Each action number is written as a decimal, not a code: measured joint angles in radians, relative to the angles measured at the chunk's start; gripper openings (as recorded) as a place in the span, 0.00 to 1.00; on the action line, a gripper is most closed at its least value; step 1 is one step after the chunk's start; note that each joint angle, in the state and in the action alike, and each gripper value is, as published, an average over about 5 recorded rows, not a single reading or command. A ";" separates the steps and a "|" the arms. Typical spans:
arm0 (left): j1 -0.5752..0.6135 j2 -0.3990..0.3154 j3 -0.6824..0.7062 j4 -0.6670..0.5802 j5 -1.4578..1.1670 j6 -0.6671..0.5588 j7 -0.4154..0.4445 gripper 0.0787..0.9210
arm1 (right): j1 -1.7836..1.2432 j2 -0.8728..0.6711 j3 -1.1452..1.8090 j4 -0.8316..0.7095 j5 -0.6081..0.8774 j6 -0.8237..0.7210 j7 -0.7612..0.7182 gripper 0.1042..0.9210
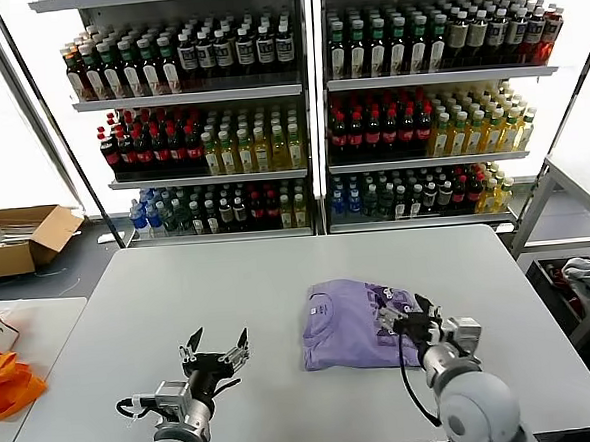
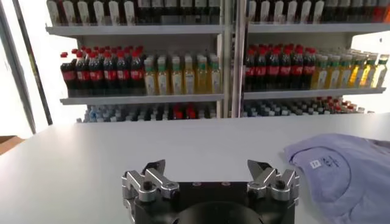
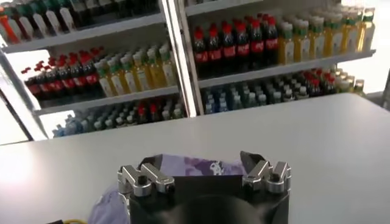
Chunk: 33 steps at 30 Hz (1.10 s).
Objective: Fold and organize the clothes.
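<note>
Folding looks close to finished: the shirt (image 1: 353, 323) lies as a compact, roughly square bundle on the table (image 1: 279, 282), right of centre and toward the robot's edge. The right gripper (image 1: 402, 317) is over the bundle's right part, its fingers spread wide with nothing between them; in the right wrist view the lavender cloth with a bit of dark print shows just beyond the open fingertips (image 3: 253, 163). Whether the pads actually touch the cloth cannot be told. The left gripper (image 1: 215, 348) hovers over bare table well to the left of the shirt, likewise spread open and empty.

The step in hand is judged to be a last tidy or a release after a fold. A next move would probably call for either a final fold or sliding the bundle to a resting place, which needs the right fingers to pinch an edge through all layers so the stack does not spill open; the left arm would have to cross toward the shirt to help.

The neck label (image 2: 315, 163) and collar lie at the bundle's far-left corner, so the shirt's top points to the left. Its sides are nearly equal; the slightly longer axis appears to run left to right.
</note>
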 measured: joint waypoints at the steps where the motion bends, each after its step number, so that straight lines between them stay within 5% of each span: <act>1: 0.002 -0.001 -0.002 -0.002 0.000 0.000 0.000 0.88 | 0.020 0.008 -0.016 -0.025 -0.026 0.000 0.001 0.88; 14: 0.010 0.002 -0.002 0.001 0.002 -0.002 -0.001 0.88 | 0.179 0.117 -0.180 -0.262 -0.198 -0.001 0.040 0.88; 33: 0.018 0.006 0.001 0.007 0.001 -0.004 0.004 0.88 | 0.198 0.160 -0.211 -0.349 -0.192 0.005 0.034 0.88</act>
